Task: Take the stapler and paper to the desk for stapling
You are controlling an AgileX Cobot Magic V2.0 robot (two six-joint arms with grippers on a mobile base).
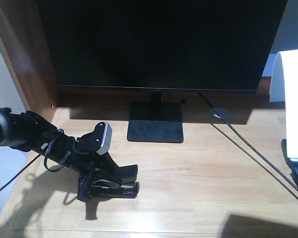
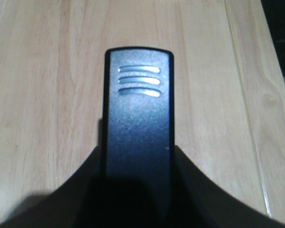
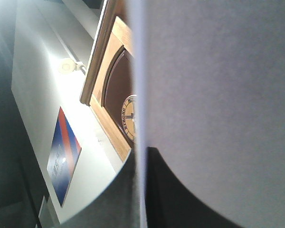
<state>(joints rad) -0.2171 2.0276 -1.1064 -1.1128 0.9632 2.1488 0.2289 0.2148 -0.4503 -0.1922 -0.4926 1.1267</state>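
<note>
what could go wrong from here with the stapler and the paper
1. The paper stands upright at the right edge of the desk, near the black cable. Lowering it could snag the cable or crease the sheet.
2. The left gripper has its jaws on the stapler near one end, so it might pivot or slip as it is set down.

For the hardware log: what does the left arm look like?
Left arm: matte black, round tube segments. Silver-grey box on the wrist. Thin black cable trails off it. End effector glossy black. No markings legible.
</note>
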